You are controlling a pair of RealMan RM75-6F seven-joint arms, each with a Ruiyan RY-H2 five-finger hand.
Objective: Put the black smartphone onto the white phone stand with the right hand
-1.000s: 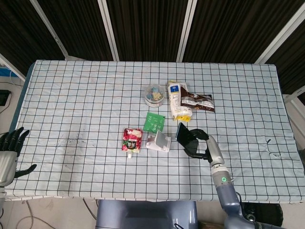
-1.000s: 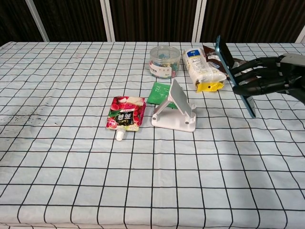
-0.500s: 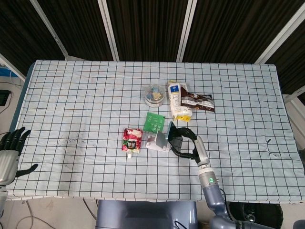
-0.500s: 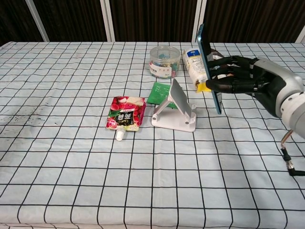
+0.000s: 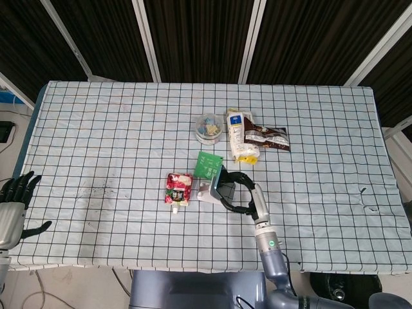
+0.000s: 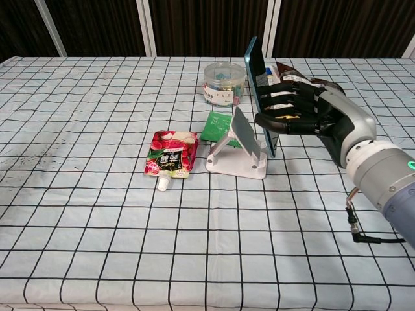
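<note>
My right hand [image 6: 305, 116] grips the black smartphone [image 6: 260, 94], which stands nearly upright on edge, tilted a little. The phone hangs just to the right of the white phone stand [image 6: 237, 150], close to its sloped backplate but apart from it. In the head view the right hand [image 5: 239, 193] and the phone [image 5: 222, 178] overlap the stand [image 5: 209, 192], so contact cannot be judged there. My left hand [image 5: 13, 206] stays at the table's left front edge with fingers spread and nothing in them.
A red drink pouch [image 6: 170, 155] lies left of the stand and a green packet [image 6: 216, 126] behind it. Farther back are a clear tub of small items [image 6: 224, 84], a yellow-white bag [image 6: 267, 81] and a brown wrapper [image 5: 269, 136]. A checked cloth [image 6: 97, 227] covers the table.
My right hand has carried the phone leftward from the right side of the table to just beside the stand. The left hand has not moved.
</note>
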